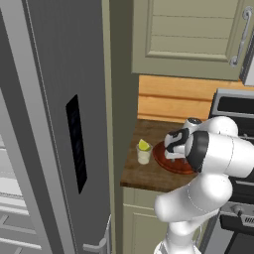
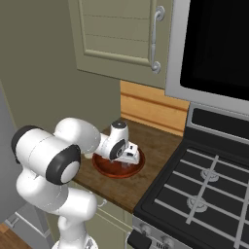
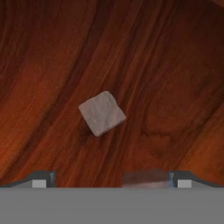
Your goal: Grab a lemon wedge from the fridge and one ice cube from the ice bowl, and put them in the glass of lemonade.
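One of the two additions looks done: a tiny yellow-green lemon wedge (image 1: 144,144) already sits in the mouth of the short pale cream glass of lemonade (image 1: 144,155), near the left edge of the dark wooden counter (image 1: 136,176), just beside the wide reddish-brown ice bowl (image 2: 102,166). What remains is the ice: the gripper (image 3: 111,181) hangs over the bowl with its fingers spread wide and empty, a small whitish ice cube (image 3: 102,113) lying loose on the bowl's floor, not yet grasped.
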